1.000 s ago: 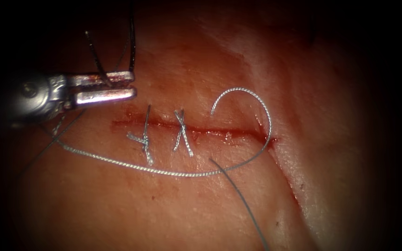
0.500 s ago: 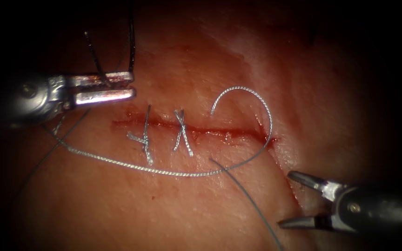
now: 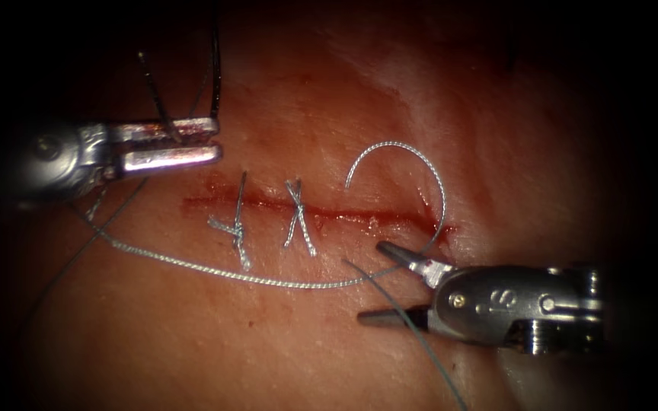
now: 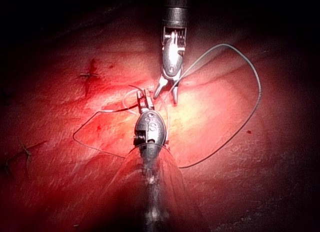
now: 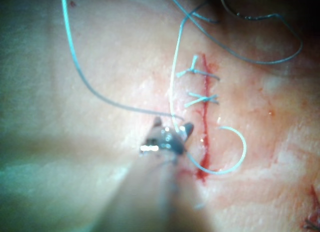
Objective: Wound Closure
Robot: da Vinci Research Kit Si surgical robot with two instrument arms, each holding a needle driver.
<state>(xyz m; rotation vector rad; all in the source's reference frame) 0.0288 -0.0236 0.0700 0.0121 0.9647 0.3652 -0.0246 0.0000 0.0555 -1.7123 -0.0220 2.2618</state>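
Observation:
The cut (image 3: 321,215) runs across the tissue (image 3: 283,350) and carries two stitches (image 3: 237,222) (image 3: 298,218). Above the cut's left end, my left tool (image 3: 221,139) is shut on the dark curved needle (image 3: 215,68), which stands up out of the jaws, clear of the tissue. From that tool the silvery thread (image 3: 268,279) trails below the stitches, then loops (image 3: 401,146) over the cut's right end. My right tool (image 3: 369,280) (image 5: 172,127) stands open just below the cut's right end, its jaws astride the thread, holding nothing. The left wrist view has both tools (image 4: 144,99) (image 4: 167,94) tip to tip.
A thinner grey strand (image 3: 413,335) runs from near the right tool's jaws toward the bottom edge. Red fluid lines the cut. A pale fold of tissue (image 3: 496,335) runs down from the cut's right end.
The right tool came in from the lower right and moved up and left to the thread, jaws open throughout. The left tool, needle and thread stayed put.

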